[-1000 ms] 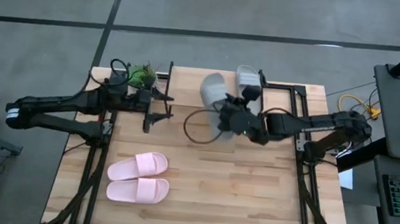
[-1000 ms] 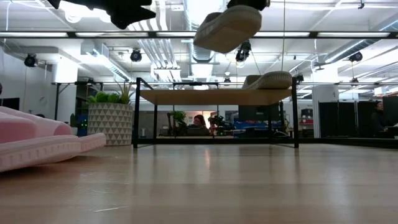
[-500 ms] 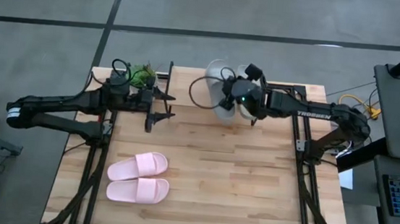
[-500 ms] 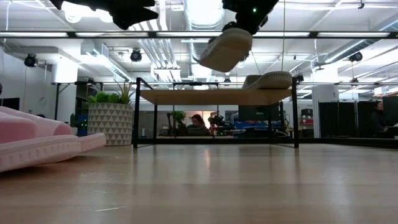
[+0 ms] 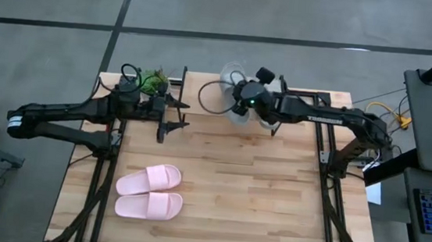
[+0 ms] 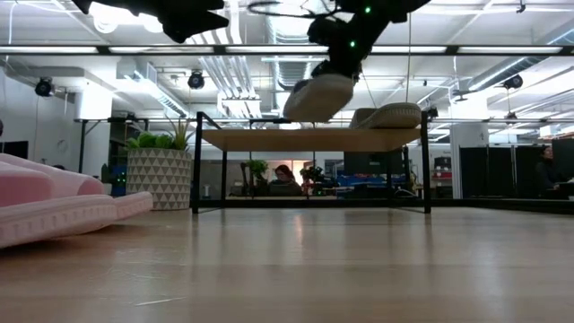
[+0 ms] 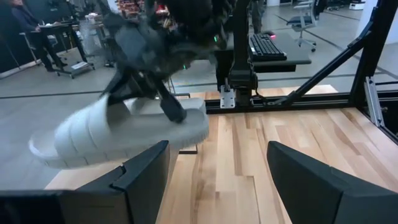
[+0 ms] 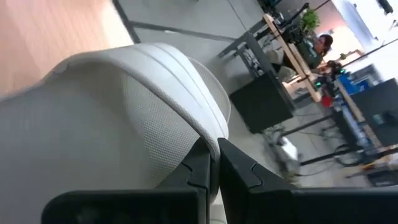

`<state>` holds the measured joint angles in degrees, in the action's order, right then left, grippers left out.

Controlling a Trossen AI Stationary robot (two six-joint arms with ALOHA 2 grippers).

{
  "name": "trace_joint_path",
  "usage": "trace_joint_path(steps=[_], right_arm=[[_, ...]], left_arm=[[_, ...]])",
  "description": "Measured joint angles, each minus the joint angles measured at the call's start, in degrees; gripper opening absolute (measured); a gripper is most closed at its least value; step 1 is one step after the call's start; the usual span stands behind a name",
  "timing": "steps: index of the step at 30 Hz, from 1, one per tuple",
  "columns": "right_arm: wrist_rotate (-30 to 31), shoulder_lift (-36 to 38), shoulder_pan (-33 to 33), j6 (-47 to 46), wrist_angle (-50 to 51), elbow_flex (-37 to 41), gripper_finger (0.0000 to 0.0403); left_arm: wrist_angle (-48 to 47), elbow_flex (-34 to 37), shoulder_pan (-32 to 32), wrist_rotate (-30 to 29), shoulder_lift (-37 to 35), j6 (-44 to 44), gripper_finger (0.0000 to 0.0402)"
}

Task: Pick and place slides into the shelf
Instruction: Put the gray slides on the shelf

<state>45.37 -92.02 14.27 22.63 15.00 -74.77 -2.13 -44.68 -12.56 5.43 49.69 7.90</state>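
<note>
I see my right jaws (image 5: 242,104) clamped on a grey slide's (image 6: 318,96) strap, holding it tilted just above the shelf (image 6: 309,139); my left jaws (image 5: 171,117) wait part open, empty.

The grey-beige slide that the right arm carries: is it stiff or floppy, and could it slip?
The grey-beige slide hangs tilted without sagging, so probably light and fairly stiff. The right pincer pinches only its strap, so it may swing or slip.

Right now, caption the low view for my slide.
Right gripper carries a grey slide above the shelf.
</note>
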Motion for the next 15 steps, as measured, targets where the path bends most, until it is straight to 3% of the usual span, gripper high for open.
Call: trace_joint_path(steps=[15], right_arm=[[2.76, -1.89, 3.34, -5.42, 4.39, 0.23, 0.0008]], left_arm=[[-0.37, 0.04, -0.02, -0.13, 0.0, 0.0, 0.0254]])
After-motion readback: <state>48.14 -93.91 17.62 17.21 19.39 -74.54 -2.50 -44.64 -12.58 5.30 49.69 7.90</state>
